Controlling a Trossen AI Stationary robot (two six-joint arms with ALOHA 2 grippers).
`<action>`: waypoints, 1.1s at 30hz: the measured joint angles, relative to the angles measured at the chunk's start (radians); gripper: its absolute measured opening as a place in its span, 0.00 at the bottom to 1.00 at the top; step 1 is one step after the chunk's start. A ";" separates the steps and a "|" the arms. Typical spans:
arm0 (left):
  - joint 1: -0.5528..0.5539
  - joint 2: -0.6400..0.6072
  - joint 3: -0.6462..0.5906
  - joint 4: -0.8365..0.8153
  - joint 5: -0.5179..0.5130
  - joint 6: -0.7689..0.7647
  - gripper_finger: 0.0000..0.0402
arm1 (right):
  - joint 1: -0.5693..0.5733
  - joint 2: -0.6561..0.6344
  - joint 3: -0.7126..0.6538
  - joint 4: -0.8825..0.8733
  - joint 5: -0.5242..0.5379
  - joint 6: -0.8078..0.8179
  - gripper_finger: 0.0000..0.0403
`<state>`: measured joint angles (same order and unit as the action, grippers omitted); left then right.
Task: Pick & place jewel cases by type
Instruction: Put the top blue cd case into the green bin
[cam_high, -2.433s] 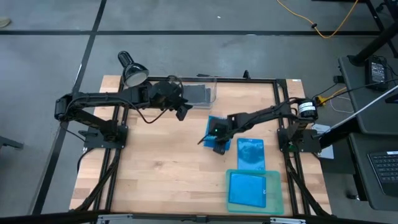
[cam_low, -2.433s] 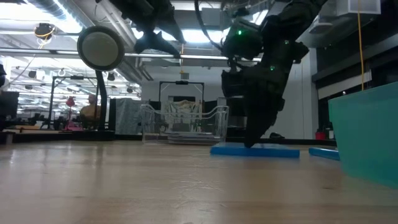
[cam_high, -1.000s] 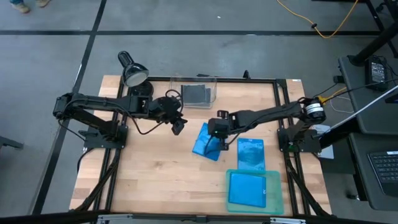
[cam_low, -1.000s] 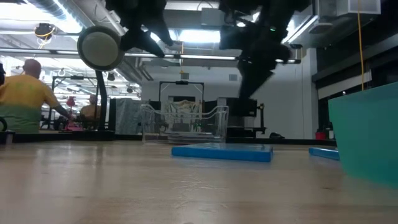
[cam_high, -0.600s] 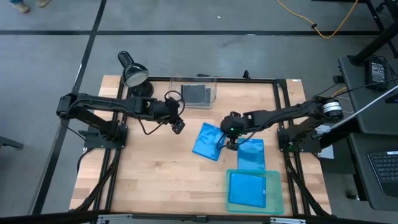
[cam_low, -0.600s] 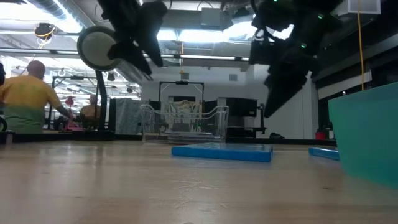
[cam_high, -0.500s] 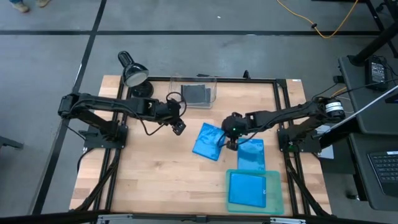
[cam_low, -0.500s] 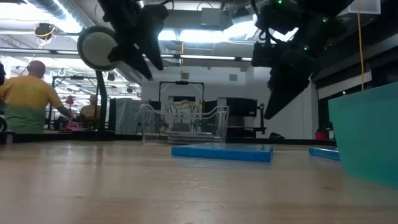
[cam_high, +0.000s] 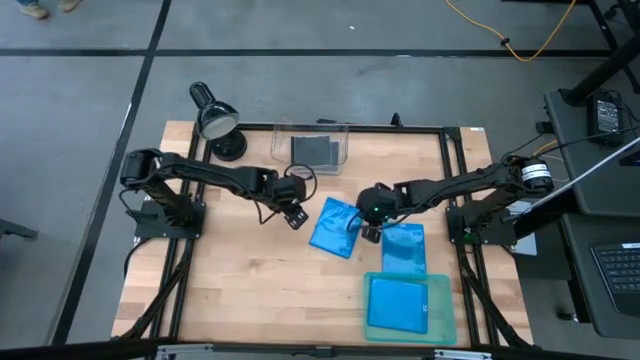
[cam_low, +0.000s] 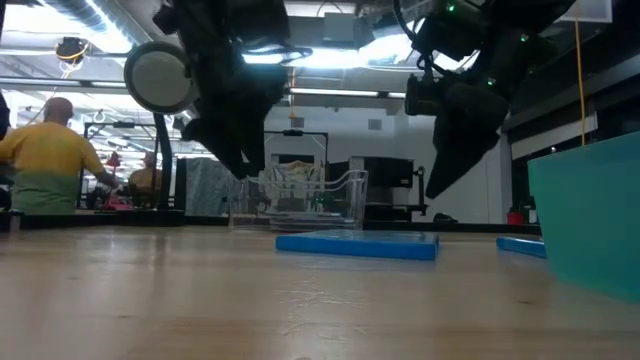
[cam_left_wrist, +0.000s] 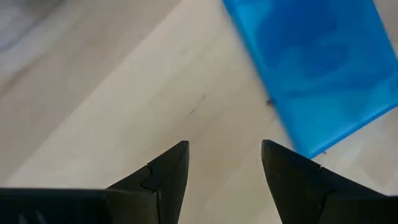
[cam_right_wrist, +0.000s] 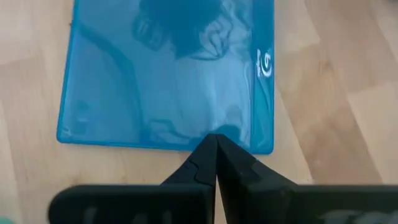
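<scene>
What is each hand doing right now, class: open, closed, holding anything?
Left hand: open, holding nothing.
Right hand: closed, empty, above a blue jewel case.

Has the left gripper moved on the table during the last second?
Yes. In the high view the open left gripper has gone away from the clear plastic bin, toward the tilted translucent blue jewel case.

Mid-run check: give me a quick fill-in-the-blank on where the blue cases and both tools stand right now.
1. The teal tray holds ___ blue case.
2. The right tool, above the edge of the tilted case, has its fingers ___.
3. The left tool is ___ and holds nothing.
4. The tilted blue case lies on the table between the two ___.

Missing words: one; shut; open; tools
</scene>
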<state>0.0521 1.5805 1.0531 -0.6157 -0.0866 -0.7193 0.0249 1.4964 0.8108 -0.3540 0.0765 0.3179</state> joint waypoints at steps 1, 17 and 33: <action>-0.001 0.014 0.000 0.024 0.012 0.001 0.48 | 0.002 0.004 0.000 -0.004 0.000 0.019 0.03; -0.011 0.129 0.000 0.237 0.128 0.017 0.48 | 0.078 0.180 0.003 -0.015 -0.061 0.148 0.03; 0.002 0.247 0.000 0.401 0.190 -0.033 0.48 | 0.076 0.191 0.001 0.072 -0.068 0.121 0.03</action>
<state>0.0541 1.8274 1.0531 -0.2150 0.1036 -0.7524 0.1009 1.6878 0.8120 -0.2817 0.0086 0.4393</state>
